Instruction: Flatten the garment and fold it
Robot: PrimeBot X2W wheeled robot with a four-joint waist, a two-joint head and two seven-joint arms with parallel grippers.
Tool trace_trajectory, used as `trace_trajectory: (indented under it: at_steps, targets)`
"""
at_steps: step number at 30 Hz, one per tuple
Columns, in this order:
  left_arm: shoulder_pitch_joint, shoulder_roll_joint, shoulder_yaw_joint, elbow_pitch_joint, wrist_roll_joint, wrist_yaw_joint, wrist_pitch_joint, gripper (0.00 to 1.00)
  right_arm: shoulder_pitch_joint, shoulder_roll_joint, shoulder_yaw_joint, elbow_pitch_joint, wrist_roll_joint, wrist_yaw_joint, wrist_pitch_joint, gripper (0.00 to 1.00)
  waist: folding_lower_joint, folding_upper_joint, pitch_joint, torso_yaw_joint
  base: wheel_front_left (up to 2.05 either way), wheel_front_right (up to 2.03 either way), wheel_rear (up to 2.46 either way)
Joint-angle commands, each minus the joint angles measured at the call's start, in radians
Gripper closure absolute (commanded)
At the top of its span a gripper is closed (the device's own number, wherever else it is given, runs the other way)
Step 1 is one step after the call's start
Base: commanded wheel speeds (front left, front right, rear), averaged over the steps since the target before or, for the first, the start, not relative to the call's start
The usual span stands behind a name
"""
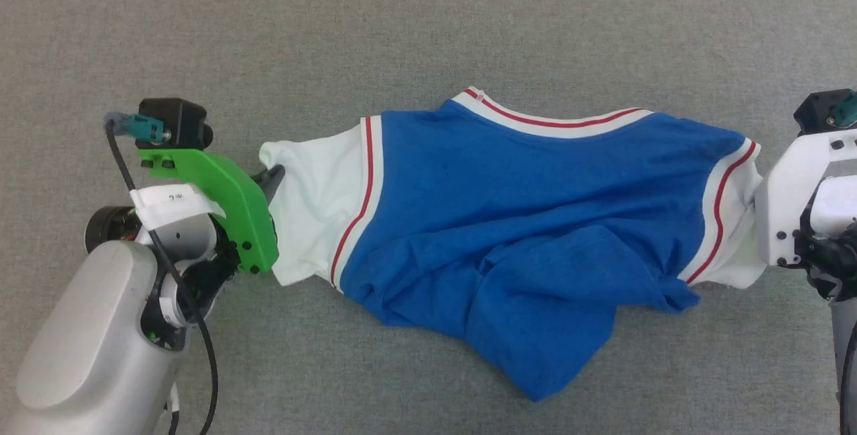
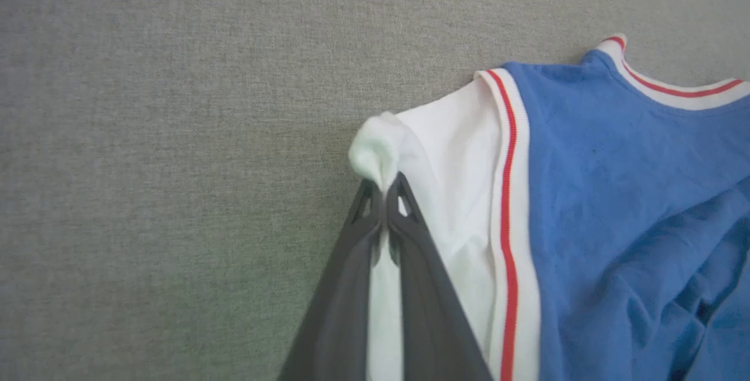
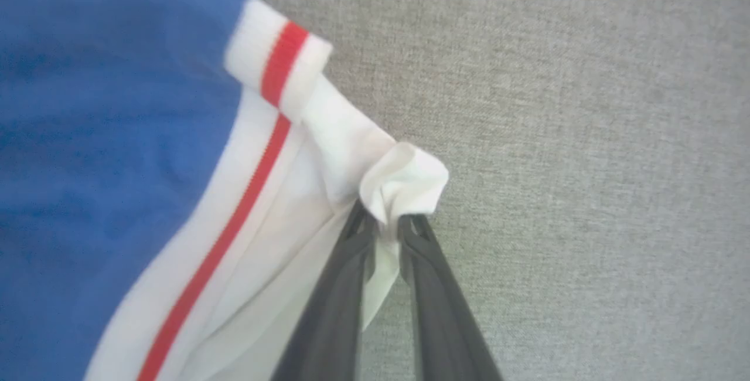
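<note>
garment (image 1: pixel 509 221) rumpled mid-frame on grey counter (image 1: pixel 428 20), looks light, limp, stretchy; left claw (image 2: pixel 384 193) pinching white sleeve tip, right claw (image 3: pixel 387 223) pinching the other; sleeve ends seem good holds

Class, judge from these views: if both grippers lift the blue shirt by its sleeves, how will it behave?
Likely floppy: the garment lies in soft creases, so its middle would probably sag. Probably light for its size: the cloth looks thin where the left gripper and right gripper pinch the white sleeves. It bunches there, so it may stretch rather than slip.
</note>
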Motion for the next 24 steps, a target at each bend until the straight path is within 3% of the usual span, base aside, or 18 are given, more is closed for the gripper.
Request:
trace_trajectory:
  at_steps: [1, 10, 24]
  targets:
    - [0.015, 0.006, 0.002, 0.002, -0.003, 0.002, -0.006, 1.0, 0.005, 0.0, -0.003, 0.017, 0.005, -0.002, -0.006, 1.0, -0.0001, 0.0, -0.011, -0.001, 0.0, 0.0, 0.0]
    - [0.045, -0.01, 0.037, 0.03, -0.025, -0.021, -0.097, 1.0, 0.031, 0.008, -0.076, -0.035, 0.062, -0.002, -0.105, 1.0, -0.0001, 0.0, -0.112, -0.007, 0.0, 0.0, 0.0]
    - [0.24, 0.0, 0.138, -0.036, -0.075, 0.03, -0.199, 1.0, 0.228, 0.077, -0.156, -0.257, 0.248, -0.002, -0.179, 1.0, -0.0001, 0.0, -0.266, -0.027, 0.0, 0.0, 0.0]
